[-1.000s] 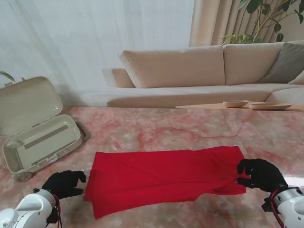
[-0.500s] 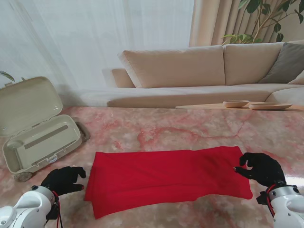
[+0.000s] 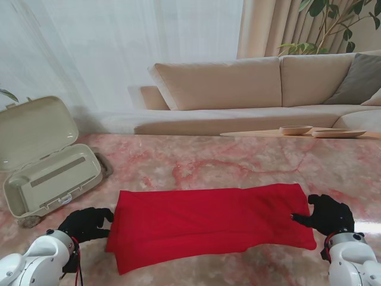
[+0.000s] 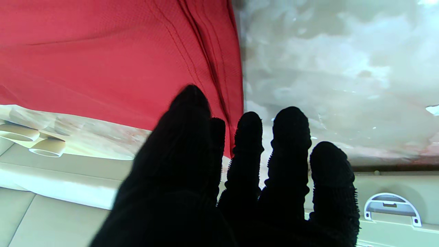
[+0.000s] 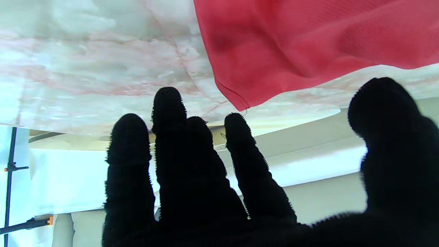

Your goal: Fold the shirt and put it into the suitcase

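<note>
the red shirt [image 3: 211, 223] is laid out flat as a long folded band on the pink marble table [image 3: 238, 164], stretched right between the two hands. its left short edge sits just beside the left hand [image 3: 86, 223], and its right end is just beside the right hand [image 3: 327, 215], whose thumb looks to be touching the cloth edge, though actual contact can't be confirmed.

in the left wrist view the shirt [image 4: 120, 58] is seen just past the fingertips [image 4: 291, 120], with the stacked fold edges lined up right at the index and middle fingers. the left hand [image 4: 240, 178] is held half open with fingers curved and slightly spread, nothing gripped. in the right wrist view the shirt's corner [image 5: 308, 48] hangs in the gap between the four fingers [image 5: 168, 103] and the thumb, not pinched. the right hand [image 5: 240, 178] is also half open and empty, thumb held well apart from the fingers.

the suitcase [image 3: 50, 176] is found farther out from the left hand, off to its left, lid propped open, nothing visible inside. no readable writing or brand marks can be made out anywhere.

a beige sofa [image 3: 250, 89] is seen beyond the table.
</note>
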Controlling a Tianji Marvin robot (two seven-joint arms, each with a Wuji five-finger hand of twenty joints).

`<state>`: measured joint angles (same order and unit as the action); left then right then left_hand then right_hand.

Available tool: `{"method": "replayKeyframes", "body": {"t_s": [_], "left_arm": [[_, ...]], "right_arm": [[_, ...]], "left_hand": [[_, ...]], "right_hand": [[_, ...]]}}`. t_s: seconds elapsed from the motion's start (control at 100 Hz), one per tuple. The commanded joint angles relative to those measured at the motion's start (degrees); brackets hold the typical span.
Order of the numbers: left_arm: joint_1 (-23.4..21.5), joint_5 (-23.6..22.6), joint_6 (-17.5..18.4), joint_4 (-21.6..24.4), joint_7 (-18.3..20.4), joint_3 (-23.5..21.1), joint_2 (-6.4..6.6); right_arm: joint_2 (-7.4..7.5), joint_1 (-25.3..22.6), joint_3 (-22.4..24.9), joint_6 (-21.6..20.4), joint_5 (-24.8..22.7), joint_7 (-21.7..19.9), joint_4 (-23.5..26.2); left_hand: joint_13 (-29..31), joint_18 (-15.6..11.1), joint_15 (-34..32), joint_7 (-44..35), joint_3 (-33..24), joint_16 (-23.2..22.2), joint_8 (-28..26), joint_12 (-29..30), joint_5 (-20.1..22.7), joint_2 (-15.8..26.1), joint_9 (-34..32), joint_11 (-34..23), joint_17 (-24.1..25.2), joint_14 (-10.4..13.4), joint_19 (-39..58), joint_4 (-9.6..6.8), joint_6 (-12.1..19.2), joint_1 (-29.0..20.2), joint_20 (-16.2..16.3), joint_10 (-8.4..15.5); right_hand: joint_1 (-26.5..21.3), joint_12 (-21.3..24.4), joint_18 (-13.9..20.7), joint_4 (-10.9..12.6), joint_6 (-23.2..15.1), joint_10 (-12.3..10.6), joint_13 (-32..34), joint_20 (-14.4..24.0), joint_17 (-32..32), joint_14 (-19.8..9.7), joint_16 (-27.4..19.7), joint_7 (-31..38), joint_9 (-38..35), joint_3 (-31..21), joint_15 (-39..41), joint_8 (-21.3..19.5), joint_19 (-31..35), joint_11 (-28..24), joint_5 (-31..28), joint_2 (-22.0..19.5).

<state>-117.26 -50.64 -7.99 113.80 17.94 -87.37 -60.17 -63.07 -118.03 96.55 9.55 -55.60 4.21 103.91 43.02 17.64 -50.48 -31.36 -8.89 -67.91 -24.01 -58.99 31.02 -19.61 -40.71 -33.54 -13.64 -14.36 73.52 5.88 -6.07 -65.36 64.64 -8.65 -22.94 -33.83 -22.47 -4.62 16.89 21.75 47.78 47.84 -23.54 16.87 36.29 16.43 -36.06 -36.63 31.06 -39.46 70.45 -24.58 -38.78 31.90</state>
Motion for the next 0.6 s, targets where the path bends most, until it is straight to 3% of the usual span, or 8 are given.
{"method": "replayKeyframes", "body": {"t_s": [0.0, 0.09, 0.25, 0.59], "left_arm": [[-0.08, 0.56, -0.82, -0.73, -0.42, 0.69, -0.03], [0.35, 1.67, -1.39, -1.20, -1.46, 1.35, -0.17], [1.45, 3.84, -1.53, -2.47, -3.32, 2.32, -0.43], [2.73, 5.16, -1.93, -3.30, -3.82, 3.32, -0.49]], "right_arm": [[0.05, -0.53, -0.34, 0.82, -0.73, -0.68, -0.02], [0.25, -0.79, -0.42, 2.80, -1.38, -2.96, 0.80], [0.77, -1.00, -0.43, 5.68, -2.09, -8.27, 1.88], [1.67, 0.61, -1.59, 9.06, -2.26, -15.21, 0.93]], "left_hand": [[-2.39, 1.64, 1.60, 2.20, 3.15, 0.64, -0.67, 0.69, -0.24, 2.83, 1.79, -1.02, 1.14, -2.51, -0.76, -1.67, -2.28, -2.73, -0.46, -1.05], [-3.12, 1.92, 2.05, 7.14, 5.74, 0.69, 2.70, 2.19, -0.93, 5.50, 2.98, -1.76, 1.85, -3.23, -1.00, -2.12, -3.89, -2.42, -0.40, -1.62], [-4.22, 2.22, 3.16, 9.11, 9.74, 1.34, 3.52, 5.97, -0.57, 10.57, 4.60, -2.25, 2.95, -4.14, -1.84, -2.63, -3.80, -1.32, -0.71, -2.07], [-4.48, 2.50, 3.10, 9.19, 10.09, 1.55, 3.13, 7.78, 0.26, 11.70, 4.70, -2.68, 3.32, -4.60, -1.89, -2.70, -3.47, -1.34, -0.79, -2.43]], "right_hand": [[2.44, 1.57, 0.14, 1.81, 2.43, 2.36, -2.38, 1.56, 0.83, 1.30, -0.34, -1.46, 1.72, 0.96, -0.83, 1.35, 0.85, 1.49, 1.93, -0.53], [3.49, 2.44, 0.68, 1.69, 3.42, 2.77, -4.32, 1.43, 1.86, 1.92, -0.34, -1.81, 2.62, 1.22, -1.56, 1.93, 0.42, 2.60, 1.80, -1.80], [4.64, 3.54, 1.55, 1.48, 3.23, 2.80, -6.17, 1.51, 3.14, 2.48, -0.05, -1.36, 3.00, 1.75, -1.99, 2.55, 0.19, 4.34, -0.30, -3.66], [5.41, 3.89, 3.20, 1.24, 2.93, 1.96, -10.85, 2.19, 6.36, 1.71, 0.71, 0.34, 6.05, 3.17, -2.48, 2.53, -0.40, 7.03, -2.48, -7.01]]}}
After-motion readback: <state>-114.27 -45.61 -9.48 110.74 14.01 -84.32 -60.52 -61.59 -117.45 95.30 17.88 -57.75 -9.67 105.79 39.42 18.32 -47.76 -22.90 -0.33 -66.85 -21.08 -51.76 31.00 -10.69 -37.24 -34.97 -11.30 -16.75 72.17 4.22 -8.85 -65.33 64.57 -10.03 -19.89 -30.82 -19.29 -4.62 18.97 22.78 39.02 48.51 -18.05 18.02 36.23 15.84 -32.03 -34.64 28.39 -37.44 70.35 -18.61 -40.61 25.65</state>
